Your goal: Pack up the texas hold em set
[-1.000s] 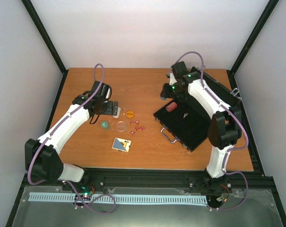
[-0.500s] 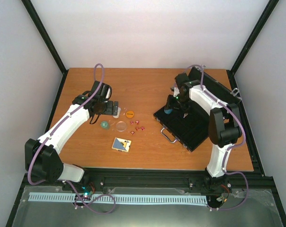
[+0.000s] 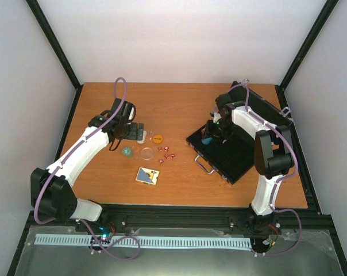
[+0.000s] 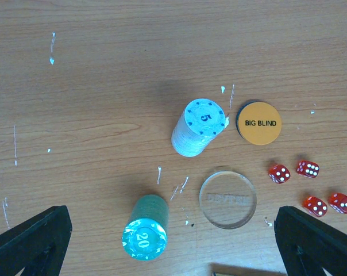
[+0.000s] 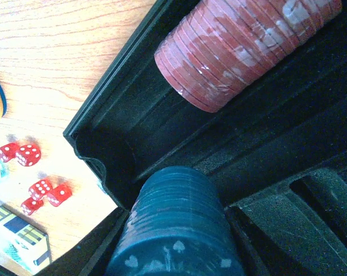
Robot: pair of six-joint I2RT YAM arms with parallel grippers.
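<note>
The right claw [image 3: 208,137] pinches a blue chip stack [image 5: 176,230] over the near-left corner of the open black case [image 3: 228,152], beside a red chip stack [image 5: 242,46] lying inside. Left of the case, the left claw [image 4: 170,217] hangs spread above white chips [image 4: 197,127], teal chips [image 4: 145,234] and red dice [image 4: 310,187] on the table [image 4: 104,86].

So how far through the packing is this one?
Early. One red chip stack already lies in a slot of the open case. The right gripper holds the blue chip stack at the case, next to the red one. Left on the table: white stack, teal stack, Big Blind disc, clear disc, red dice, card deck. The left gripper hangs open above the chips.
</note>
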